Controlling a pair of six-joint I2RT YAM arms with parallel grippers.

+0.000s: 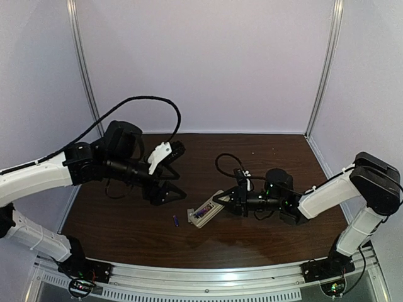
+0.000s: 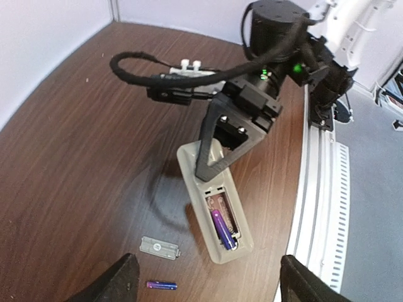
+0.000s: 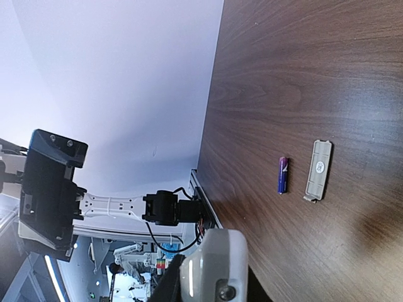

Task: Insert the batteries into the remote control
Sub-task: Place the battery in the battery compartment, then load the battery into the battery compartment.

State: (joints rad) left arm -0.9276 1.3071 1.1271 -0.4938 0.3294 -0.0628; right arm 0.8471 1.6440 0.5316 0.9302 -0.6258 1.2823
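With the right gripper (image 2: 211,167) clenched on one end of the remote control (image 2: 217,214), slot up in the middle of the table (image 2: 82,157) with one battery (image 2: 222,228) inside, the empty, wide-apart left gripper (image 1: 182,171) should gently pinch the loose battery (image 2: 161,285) near the cover (image 2: 159,247) by its middle.

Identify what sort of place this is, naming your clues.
Probably a robotics lab test booth: a dark wooden table enclosed by plain pale wall panels, with the left arm and right arm bolted to an aluminium rail at its near edge.

remote (image 2: 199,204) (back up), one battery (image 2: 223,229) seated
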